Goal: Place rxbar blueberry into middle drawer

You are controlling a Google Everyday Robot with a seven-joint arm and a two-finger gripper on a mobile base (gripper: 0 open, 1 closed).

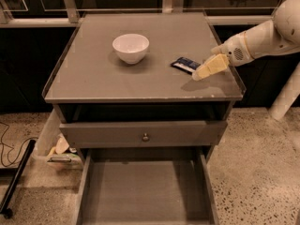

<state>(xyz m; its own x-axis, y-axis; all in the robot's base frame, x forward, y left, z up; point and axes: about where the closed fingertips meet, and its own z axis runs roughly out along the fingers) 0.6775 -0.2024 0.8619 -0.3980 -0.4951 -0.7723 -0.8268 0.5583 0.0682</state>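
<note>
The rxbar blueberry [186, 64], a small flat bar in a dark blue wrapper with light patches, lies on the grey cabinet top [93, 78] right of centre. My gripper [200, 73] comes in from the right on a white arm and hovers just right of the bar, at its near right end, with its pale fingers [209, 67] pointing down-left. The middle drawer [145, 191] is pulled out wide at the bottom, its flat grey floor bare.
A white bowl [131, 47] stands on the cabinet top left of the bar. A drawer front with a small round knob [146, 137] is above the open drawer. Clutter and a black cable lie on the floor at the left [56, 149].
</note>
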